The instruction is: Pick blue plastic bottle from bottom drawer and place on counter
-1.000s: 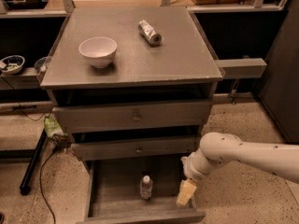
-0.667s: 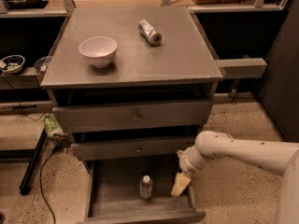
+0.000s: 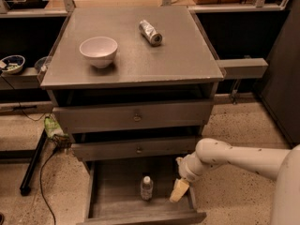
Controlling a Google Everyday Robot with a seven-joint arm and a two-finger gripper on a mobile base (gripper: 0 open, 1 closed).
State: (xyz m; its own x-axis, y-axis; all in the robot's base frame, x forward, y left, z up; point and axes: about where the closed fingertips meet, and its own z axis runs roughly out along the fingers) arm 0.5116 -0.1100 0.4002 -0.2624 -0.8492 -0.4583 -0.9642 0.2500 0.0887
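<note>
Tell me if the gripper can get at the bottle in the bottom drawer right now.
Probably yes: the bottom drawer is open, the gripper hangs over it beside the upright plastic bottle, nothing between.

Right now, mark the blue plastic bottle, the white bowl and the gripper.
blue plastic bottle (image 3: 146,189): camera view, its label band.
white bowl (image 3: 98,48): camera view, its inner hollow.
gripper (image 3: 178,190): camera view, its yellowish tip, right of the bottle.

Dim warm light, the hand (image 3: 178,191) over the shadowed bottom drawer (image 3: 112,197).

Grey counter (image 3: 180,57) — white bowl (image 3: 98,50), silver cylinder (image 3: 150,32) lying, open bottom drawer (image 3: 112,197) — blue plastic bottle (image 3: 146,188) upright, end effector (image 3: 179,190) beside it.
</note>
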